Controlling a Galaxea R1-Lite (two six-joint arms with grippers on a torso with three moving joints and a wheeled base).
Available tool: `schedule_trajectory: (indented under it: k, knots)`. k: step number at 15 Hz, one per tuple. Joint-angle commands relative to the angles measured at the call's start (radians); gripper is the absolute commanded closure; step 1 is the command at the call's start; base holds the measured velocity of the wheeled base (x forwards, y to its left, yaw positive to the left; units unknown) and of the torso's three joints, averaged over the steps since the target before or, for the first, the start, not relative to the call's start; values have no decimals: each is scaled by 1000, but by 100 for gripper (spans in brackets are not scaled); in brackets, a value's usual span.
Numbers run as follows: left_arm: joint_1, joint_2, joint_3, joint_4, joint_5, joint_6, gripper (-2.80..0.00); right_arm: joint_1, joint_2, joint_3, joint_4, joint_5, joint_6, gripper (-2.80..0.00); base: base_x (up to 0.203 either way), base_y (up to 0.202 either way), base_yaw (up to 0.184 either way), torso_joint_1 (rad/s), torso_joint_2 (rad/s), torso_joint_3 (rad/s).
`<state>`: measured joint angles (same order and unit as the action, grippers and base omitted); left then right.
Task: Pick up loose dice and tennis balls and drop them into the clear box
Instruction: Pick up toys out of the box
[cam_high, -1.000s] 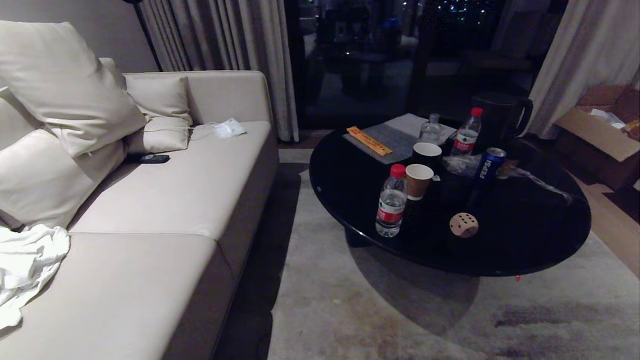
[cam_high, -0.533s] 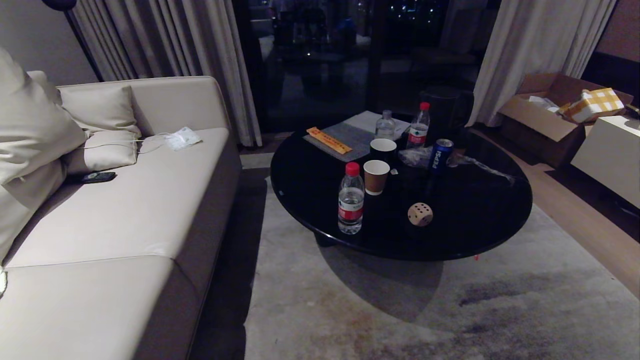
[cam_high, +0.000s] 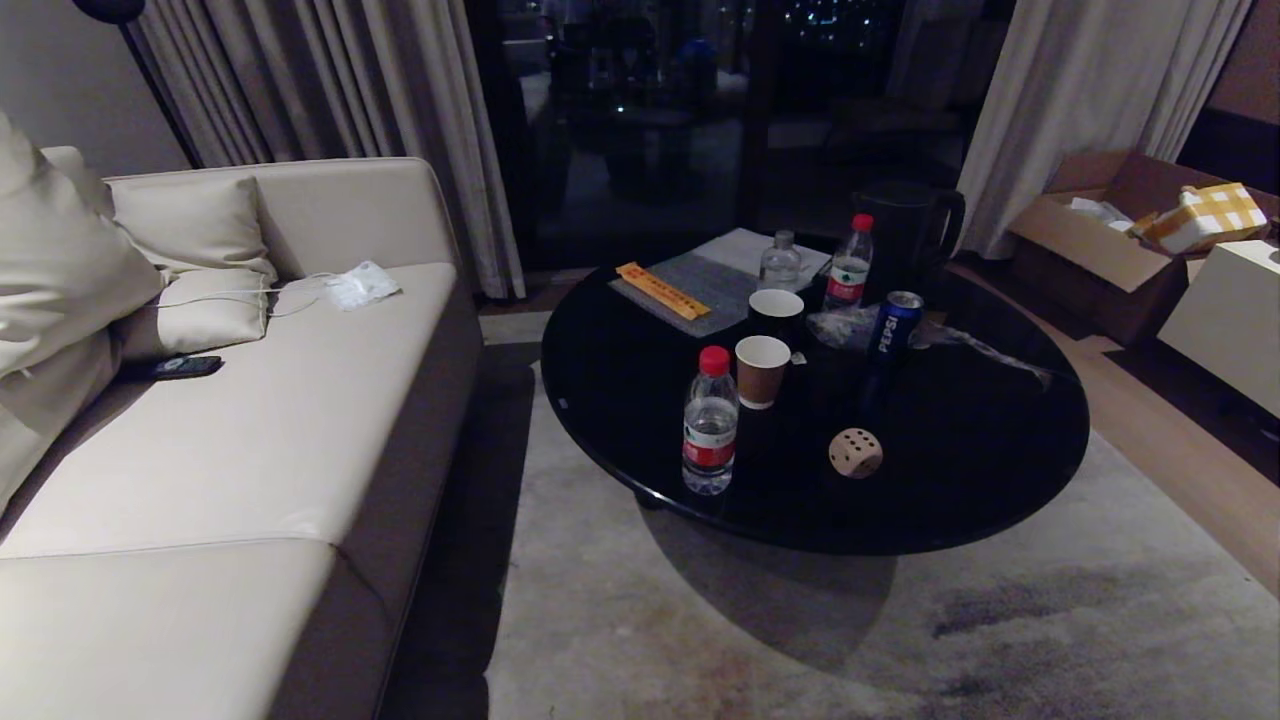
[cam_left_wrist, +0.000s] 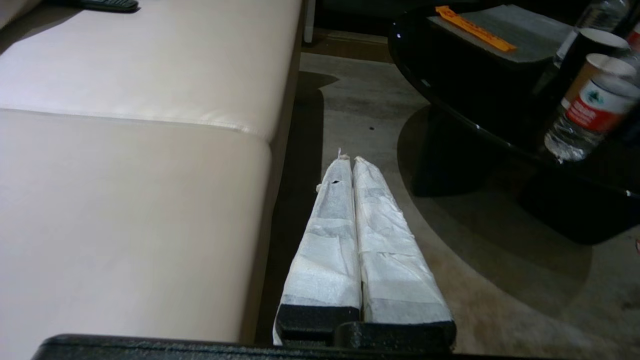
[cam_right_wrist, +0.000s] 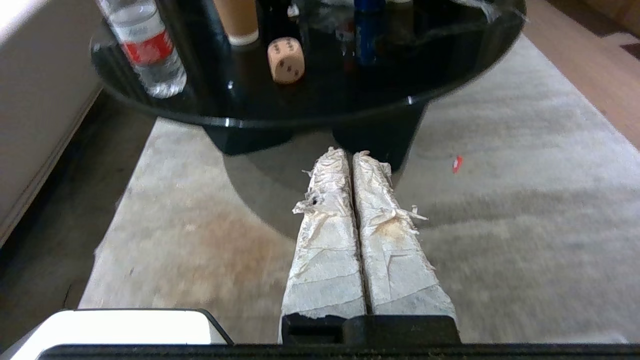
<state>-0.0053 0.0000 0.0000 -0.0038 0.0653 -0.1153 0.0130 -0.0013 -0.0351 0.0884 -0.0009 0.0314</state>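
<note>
One tan wooden die (cam_high: 856, 452) (cam_right_wrist: 286, 59) rests near the front of a round black table (cam_high: 1000, 480). No tennis balls and no clear box show in any view. Neither arm appears in the head view. My left gripper (cam_left_wrist: 350, 159) hangs shut and empty over the carpet, between the sofa and the table. My right gripper (cam_right_wrist: 349, 152) is shut and empty too, low over the carpet in front of the table's base, well short of the die.
The table also carries water bottles (cam_high: 710, 422), paper cups (cam_high: 761, 370), a Pepsi can (cam_high: 896, 322), a black kettle (cam_high: 908, 232) and a grey mat with an orange strip (cam_high: 658, 291). A beige sofa (cam_high: 230, 440) stands left, cardboard boxes (cam_high: 1120, 240) back right.
The whole head view has swung to the right and then drawn slightly closer to the table, so the white cloth on the sofa slid out of frame; the die and other objects stay put.
</note>
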Motion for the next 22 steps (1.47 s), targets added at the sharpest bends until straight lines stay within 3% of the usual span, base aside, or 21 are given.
schedule_trajectory:
  k: [1,14,20,22]
  knots:
    - [-1,2,2,-1,1,-1,0,1,1,0,1,1,-1,0,184,0,-1,2,-2,2]
    - [0,2,2,1,1,1,0,1,1,0,1,1,-5,0,182,0,0,2,3,2]
    - [1,2,2,-1,1,0,0,1,22,-51,13,7,-17,0,15,0,0,0,0,-1]
    - [-1,2,2,-1,1,0,0,1,161,-134,30,26,-15,0,0,0,0,0,0,0]
